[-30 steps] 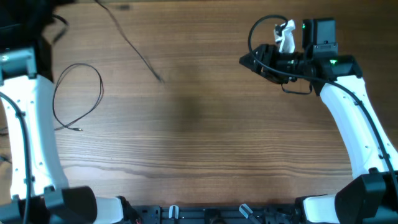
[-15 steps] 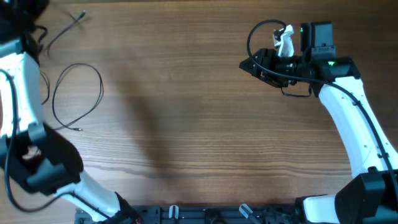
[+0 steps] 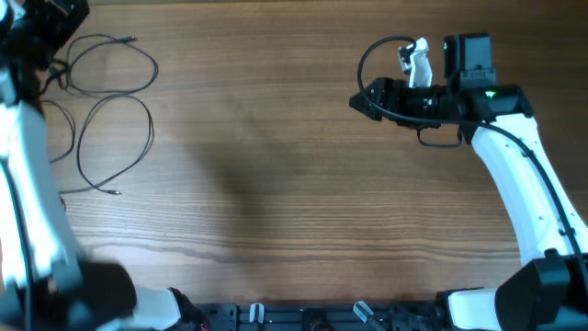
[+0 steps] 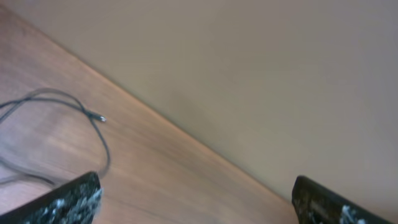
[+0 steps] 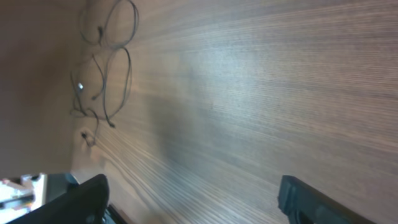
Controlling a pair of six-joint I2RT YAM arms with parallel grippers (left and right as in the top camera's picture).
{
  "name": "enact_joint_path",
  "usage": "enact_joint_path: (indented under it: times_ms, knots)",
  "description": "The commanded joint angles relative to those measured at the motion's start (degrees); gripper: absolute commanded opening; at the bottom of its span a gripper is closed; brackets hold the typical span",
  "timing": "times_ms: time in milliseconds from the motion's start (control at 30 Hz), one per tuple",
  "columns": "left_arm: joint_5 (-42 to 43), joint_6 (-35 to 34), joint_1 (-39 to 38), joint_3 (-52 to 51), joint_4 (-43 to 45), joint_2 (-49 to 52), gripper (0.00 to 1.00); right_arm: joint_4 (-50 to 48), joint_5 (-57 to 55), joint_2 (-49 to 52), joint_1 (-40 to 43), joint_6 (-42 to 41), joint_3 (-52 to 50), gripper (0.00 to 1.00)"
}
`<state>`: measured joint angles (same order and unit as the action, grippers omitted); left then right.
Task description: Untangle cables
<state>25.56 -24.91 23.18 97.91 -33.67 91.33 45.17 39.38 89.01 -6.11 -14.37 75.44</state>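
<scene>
Thin black cables lie loose at the table's far left in the overhead view: one loop (image 3: 152,64) near the back edge and a second, longer loop (image 3: 149,124) just in front of it. The left wrist view shows a cable (image 4: 107,146) with a small plug end, lying on the wood ahead of my left gripper (image 4: 196,202), which is open and empty. My right gripper (image 3: 360,99) hovers at the back right, pointing left, far from the cables. It is open with nothing between its fingers (image 5: 81,199). The right wrist view shows the cables (image 5: 129,65) far off.
The wooden table (image 3: 294,202) fills the view. My white left arm (image 3: 28,184) runs along the left edge beside the cables. The right arm (image 3: 514,175) carries its own thicker black wire (image 3: 367,55). A dark rail (image 3: 303,317) lines the front edge.
My left gripper carried a cable from the back middle to the far left, then opened and let it go; it now lies as a loop. The right gripper opened wider.
</scene>
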Motion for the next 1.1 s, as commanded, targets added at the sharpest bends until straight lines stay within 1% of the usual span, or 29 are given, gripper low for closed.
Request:
enact_joint_path:
  times_ms: [0,100,200,300,367,433,567,700,767,933,1067]
  knots:
    - [2.47,2.60,-1.84,0.72,-10.49,-10.01,1.00,4.24,-5.31,-6.01,-0.11,7.15,4.48,0.98]
    - [2.45,2.62,-2.67,0.72,-20.52,-15.47,1.00,9.57,-11.06,-10.32,-0.11,10.03,7.67,0.99]
    - [2.45,2.60,-2.67,0.72,-28.52,-18.16,1.00,15.34,-17.55,-14.40,-0.11,10.10,10.71,1.00]
    - [1.86,2.60,-2.67,0.72,-34.60,-19.28,1.00,20.68,-23.58,-18.80,-0.09,10.05,12.63,0.99]
    - [1.86,2.60,-2.67,0.72,-37.64,-19.41,1.00,22.69,-24.59,-22.23,-0.09,9.88,12.76,0.99]
    - [1.84,2.60,-2.67,0.72,-39.41,-19.32,1.00,24.37,-23.69,-25.83,-0.09,8.39,12.76,1.00]
    - [1.84,2.60,-2.67,0.72,-40.39,-19.17,1.00,26.69,-22.49,-32.44,-0.09,-2.82,12.74,1.00]
    - [1.84,2.60,-2.67,0.72,-40.39,-19.17,1.00,26.69,-22.62,-36.41,-0.09,-8.74,12.74,1.00]
    - [1.84,2.60,-2.67,0.72,-40.39,-19.17,1.00,27.98,-23.52,-37.35,-0.09,-7.89,12.74,1.00]
    - [1.84,2.60,-2.67,0.72,-40.39,-19.17,1.00,33.44,-31.15,-37.48,-0.09,-8.15,12.31,1.00]
    - [1.84,2.60,-2.67,0.72,-40.39,-19.17,1.00,30.67,-34.25,-38.10,-0.02,-6.34,9.25,1.00]
